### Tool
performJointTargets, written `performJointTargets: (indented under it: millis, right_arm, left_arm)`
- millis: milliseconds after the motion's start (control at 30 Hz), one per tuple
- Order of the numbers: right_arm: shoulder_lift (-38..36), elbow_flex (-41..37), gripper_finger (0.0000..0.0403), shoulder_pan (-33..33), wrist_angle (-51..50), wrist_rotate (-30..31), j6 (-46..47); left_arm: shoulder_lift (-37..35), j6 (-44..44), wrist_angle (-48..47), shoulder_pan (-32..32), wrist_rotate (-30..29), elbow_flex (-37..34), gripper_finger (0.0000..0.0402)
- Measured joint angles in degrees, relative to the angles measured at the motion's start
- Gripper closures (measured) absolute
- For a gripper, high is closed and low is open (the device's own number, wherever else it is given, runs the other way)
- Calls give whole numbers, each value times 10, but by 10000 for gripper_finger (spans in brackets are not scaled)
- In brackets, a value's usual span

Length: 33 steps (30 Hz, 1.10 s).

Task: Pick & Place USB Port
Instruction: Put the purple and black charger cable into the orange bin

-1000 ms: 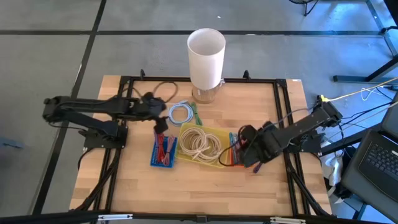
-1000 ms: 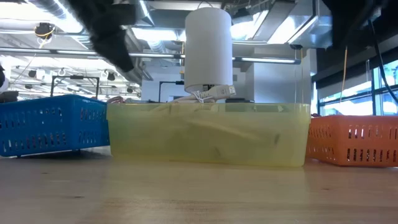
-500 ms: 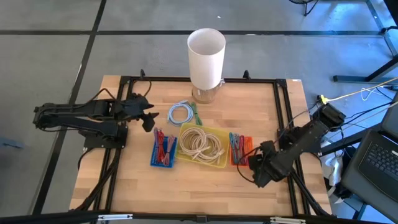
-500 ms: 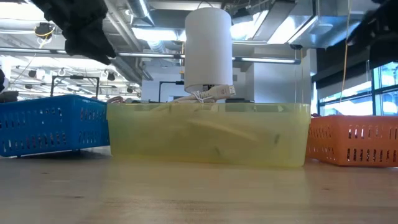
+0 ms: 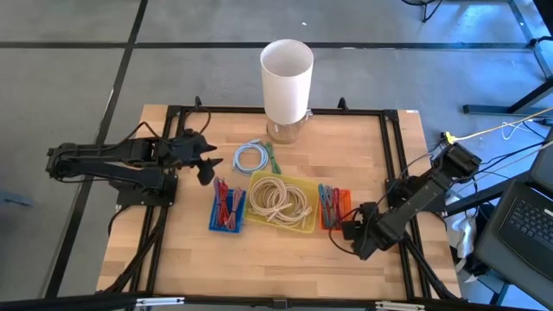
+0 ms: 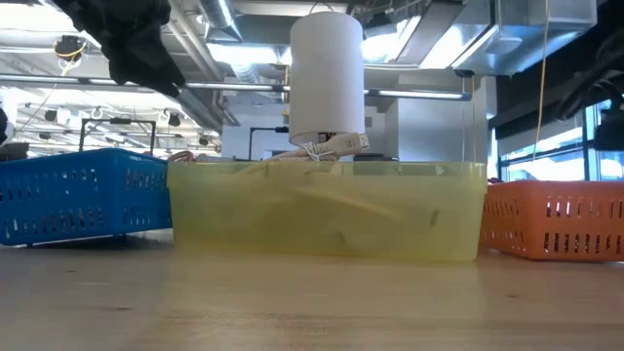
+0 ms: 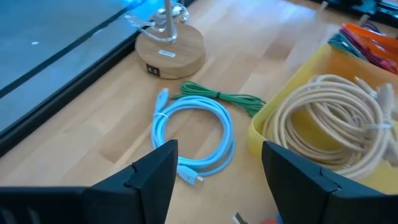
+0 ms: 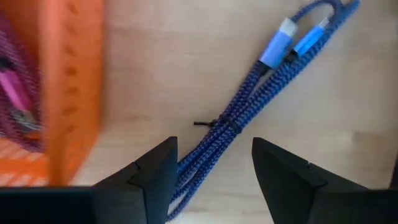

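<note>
A dark blue braided USB cable (image 8: 249, 106) lies bundled on the wooden table beside the orange basket (image 8: 68, 93), its light blue plugs (image 8: 292, 37) at one end. My right gripper (image 8: 211, 180) hovers open over it, near the table's near right (image 5: 350, 229); in the high view the gripper hides the cable. My left gripper (image 7: 214, 186) is open and empty, at the table's left (image 5: 207, 164), just short of a coiled light blue cable (image 7: 193, 137) and a green cable (image 7: 217, 96) lying flat on the wood.
Three bins sit in a row: a blue basket (image 5: 226, 207) with red cables, a yellow bin (image 5: 278, 203) with cream cables, and the orange basket (image 5: 333, 207). A tall white cylinder (image 5: 287, 82) on a round wooden base (image 7: 171, 53) stands at the far edge.
My right gripper has drawn back from above the orange basket toward the table's near right edge and now hangs over the bare wood beside it. My left gripper has pulled back from above the blue basket toward the table's left.
</note>
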Motion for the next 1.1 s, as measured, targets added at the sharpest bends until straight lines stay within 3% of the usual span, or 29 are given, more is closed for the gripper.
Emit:
performJointTargets:
  millis: [233, 533, 700, 867, 967, 1100]
  right_arm:
    - [0, -24, 233, 0, 6, -5, 0]
    - [-1, -38, 384, 0, -10, -3, -7]
    - [0, -4, 384, 0, -103, -7, -12]
    - [0, 84, 384, 0, -233, 28, -16]
    - [0, 138, 384, 0, -283, 80, -20]
    - [0, 185, 384, 0, -277, 205, -34]
  left_arm:
    - [0, 2, 0, 0, 12, 0, 176]
    - [0, -7, 0, 0, 12, 0, 176]
    - [0, -10, 0, 0, 12, 0, 176]
    - [0, -18, 0, 0, 10, 0, 176]
    - [0, -19, 0, 0, 9, 0, 176]
    - [0, -23, 1, 0, 5, 0, 176]
